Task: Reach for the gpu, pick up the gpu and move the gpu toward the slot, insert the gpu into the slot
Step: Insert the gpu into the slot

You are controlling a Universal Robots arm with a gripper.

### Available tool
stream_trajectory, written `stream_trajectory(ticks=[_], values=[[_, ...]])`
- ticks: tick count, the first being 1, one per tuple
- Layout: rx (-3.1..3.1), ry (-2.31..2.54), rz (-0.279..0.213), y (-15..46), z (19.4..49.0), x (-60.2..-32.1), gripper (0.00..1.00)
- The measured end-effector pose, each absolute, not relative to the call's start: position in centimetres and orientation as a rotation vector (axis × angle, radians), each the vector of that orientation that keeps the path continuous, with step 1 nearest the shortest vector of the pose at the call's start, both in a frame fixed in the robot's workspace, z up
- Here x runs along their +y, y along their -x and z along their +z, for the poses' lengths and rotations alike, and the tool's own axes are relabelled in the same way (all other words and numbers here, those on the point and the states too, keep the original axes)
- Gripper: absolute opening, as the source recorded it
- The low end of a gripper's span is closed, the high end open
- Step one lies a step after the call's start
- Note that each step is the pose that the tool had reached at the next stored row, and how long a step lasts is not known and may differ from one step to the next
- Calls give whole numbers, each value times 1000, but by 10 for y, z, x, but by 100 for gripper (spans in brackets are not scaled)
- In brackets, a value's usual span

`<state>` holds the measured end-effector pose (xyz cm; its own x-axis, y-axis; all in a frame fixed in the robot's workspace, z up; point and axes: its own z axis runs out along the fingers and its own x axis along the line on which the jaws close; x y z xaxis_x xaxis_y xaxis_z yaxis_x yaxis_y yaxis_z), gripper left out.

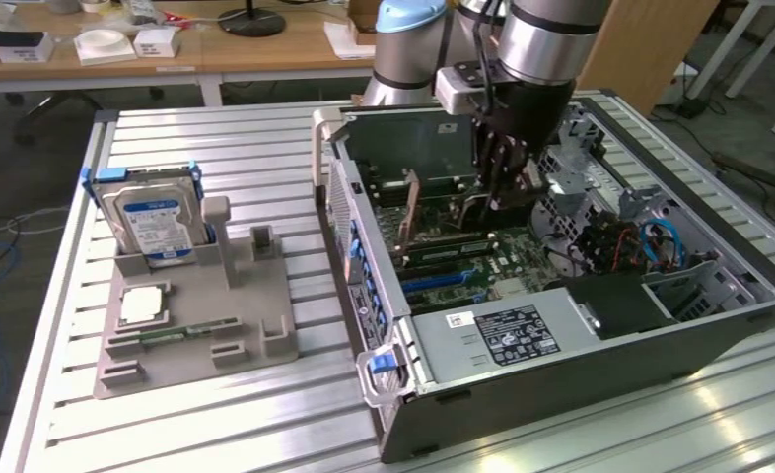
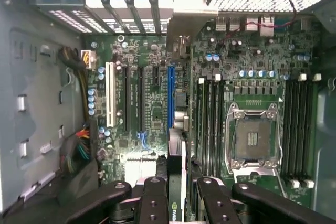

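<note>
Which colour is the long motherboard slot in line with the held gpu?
Blue, clearest in the wrist view: the slot, just ahead of the gpu.

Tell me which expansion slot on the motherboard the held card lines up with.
The blue slot: the gpu, clamped in the gripper, stands edge-on in line with it. The white slot and the black slots lie off to the side.
</note>
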<state>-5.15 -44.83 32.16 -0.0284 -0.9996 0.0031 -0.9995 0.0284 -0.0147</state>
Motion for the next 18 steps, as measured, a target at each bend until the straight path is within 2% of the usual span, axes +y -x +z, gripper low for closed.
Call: stream_trajectory(ticks=[18], values=[[2221,2212,-20,70,293,-449,26]])
